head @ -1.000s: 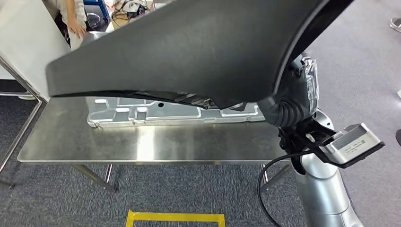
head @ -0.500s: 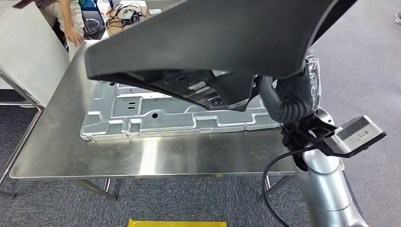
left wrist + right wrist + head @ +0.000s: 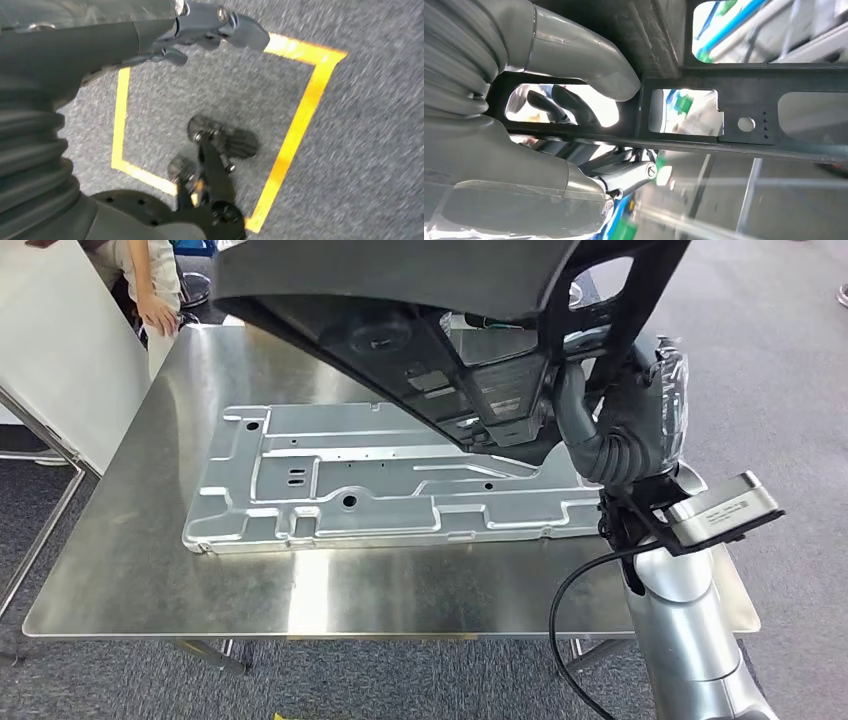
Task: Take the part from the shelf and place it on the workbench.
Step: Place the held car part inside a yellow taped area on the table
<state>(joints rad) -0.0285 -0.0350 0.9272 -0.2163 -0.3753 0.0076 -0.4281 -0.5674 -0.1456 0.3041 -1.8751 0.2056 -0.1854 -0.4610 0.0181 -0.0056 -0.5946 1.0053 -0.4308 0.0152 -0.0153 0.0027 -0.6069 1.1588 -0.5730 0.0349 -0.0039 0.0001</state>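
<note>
The large black moulded plastic part [image 3: 420, 330], long and curved with ribs and cut-out openings on its underside, is hanging in the air above the far half of the worktop, tilted so that its ribbed underside is facing the robot. It is touching nothing below it. The robot's right hand [image 3: 610, 430] is gripping it at its right end: in the right wrist view the thick grey thumb [image 3: 589, 65] is pressing against one face of a black bar of the part, and the darker fingers [image 3: 559, 107] are showing through an opening on the other side, curled around that bar.

Directly under the part, a flat stamped silver metal panel [image 3: 390, 490] with raised ribs and small holes is lying on the shiny stainless-steel worktop [image 3: 150, 570], taking up most of its middle. The worktop is standing on grey carpet [image 3: 780, 360].

The left hand [image 3: 200, 30] is hanging low over the carpet, above a square marked in yellow tape [image 3: 295, 125]; its fingers are loosely spread and holding nothing.

At the far left corner a person [image 3: 150, 285] is standing, one hand [image 3: 160, 318] hanging just beside the worktop's edge, next to a white leaning board [image 3: 70, 370].
</note>
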